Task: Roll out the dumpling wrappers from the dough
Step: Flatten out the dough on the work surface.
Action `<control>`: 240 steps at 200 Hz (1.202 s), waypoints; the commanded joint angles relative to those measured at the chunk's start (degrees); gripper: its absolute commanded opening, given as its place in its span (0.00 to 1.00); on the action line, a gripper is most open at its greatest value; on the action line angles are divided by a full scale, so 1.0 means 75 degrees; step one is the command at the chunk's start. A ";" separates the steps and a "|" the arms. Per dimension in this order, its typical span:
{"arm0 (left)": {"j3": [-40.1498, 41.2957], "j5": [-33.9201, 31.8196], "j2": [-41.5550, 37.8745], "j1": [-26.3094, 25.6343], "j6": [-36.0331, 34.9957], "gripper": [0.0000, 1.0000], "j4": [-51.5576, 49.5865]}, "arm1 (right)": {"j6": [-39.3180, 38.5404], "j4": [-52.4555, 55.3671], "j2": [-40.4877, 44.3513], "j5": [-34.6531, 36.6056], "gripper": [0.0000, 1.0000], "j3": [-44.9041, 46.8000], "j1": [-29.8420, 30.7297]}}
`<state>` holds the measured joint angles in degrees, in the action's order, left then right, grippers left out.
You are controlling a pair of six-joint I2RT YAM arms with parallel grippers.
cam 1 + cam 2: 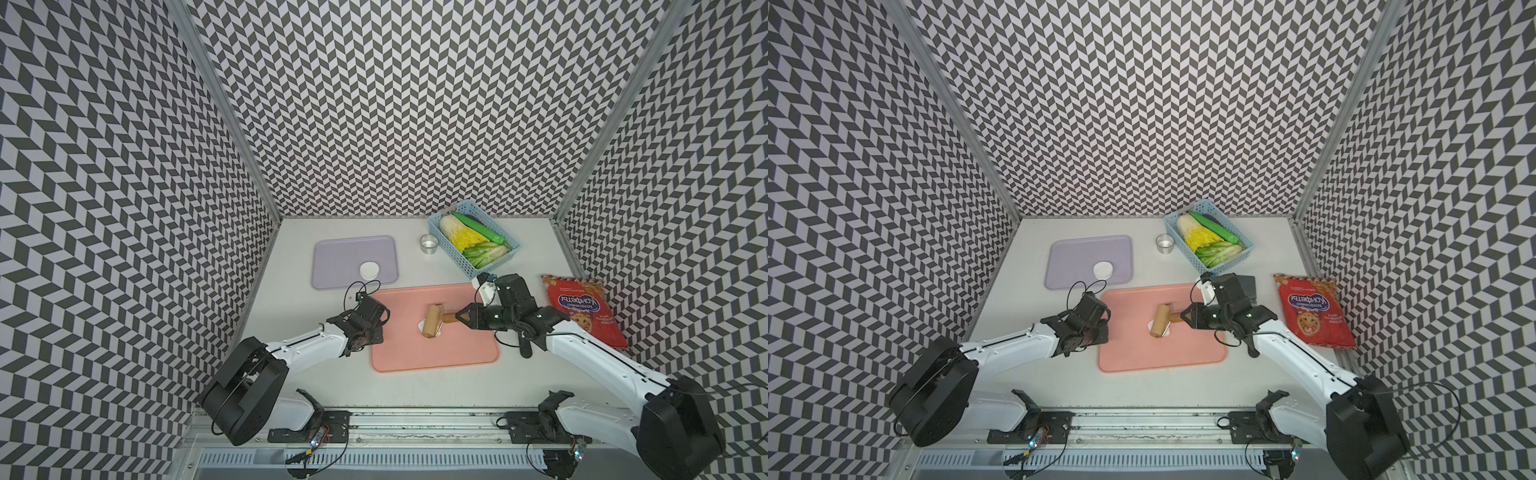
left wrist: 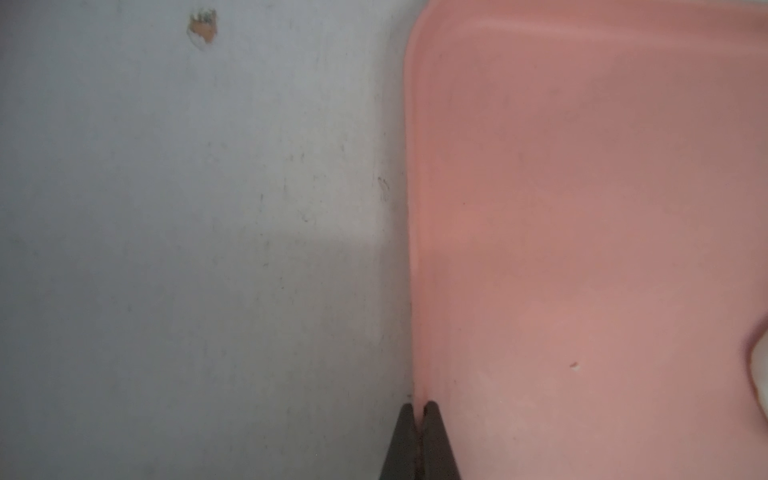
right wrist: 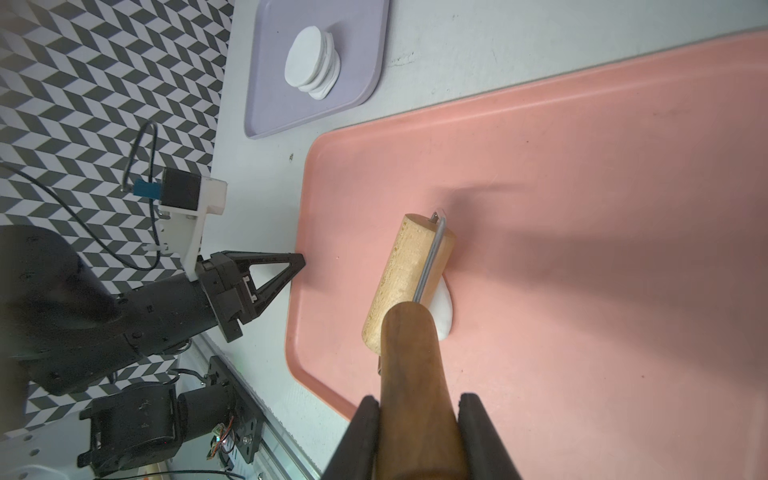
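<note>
Right gripper (image 3: 419, 399) fingers (image 3: 365, 436) stand partly apart, clamped on the roller's dark handle (image 3: 411, 374). Just ahead of the fingertips the pale wooden barrel (image 3: 399, 282) lies crosswise to the handle, pressed down on the dough (image 3: 442, 311) on the pink tray (image 3: 582, 208). The dough shows as a white sliver along each side of the barrel. Its long axis seems to run across beneath the barrel, broad at the end nearer these fingers and tapering away from them, though most of it is hidden underneath. Well beyond the barrel, at the tray's rim, the left gripper (image 3: 297, 262) is closed tight, and the left wrist view suggests its tips nip that rim. Farthest out, the dumpling wrappers (image 3: 311, 58) sit stacked on the lilac tray (image 3: 365, 83). The risks as I judge them: soft dough could cling to the barrel and lift or wrap round it. The barrel sits across the middle of the lump, but an uneven stroke may squeeze it lopsided. If the rim pinch slips, the tray could skid — and the handle might twist between the fingers.
</note>
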<state>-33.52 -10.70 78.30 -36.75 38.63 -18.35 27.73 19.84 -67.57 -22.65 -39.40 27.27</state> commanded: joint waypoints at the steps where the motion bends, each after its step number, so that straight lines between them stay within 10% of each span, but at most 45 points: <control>1: -0.0138 0.0108 0.0123 -0.0127 -0.0147 0.00 -0.0249 | -0.0065 0.0439 -0.0476 0.0954 0.00 0.0569 0.0056; 240: -0.0156 0.0020 0.0060 -0.0150 -0.0146 0.00 -0.0296 | 0.0617 0.0153 -0.0478 0.0908 0.00 0.0673 0.0216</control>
<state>-33.93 -10.87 78.65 -37.10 38.87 -18.68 31.90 10.00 -71.18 -24.16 -36.14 29.10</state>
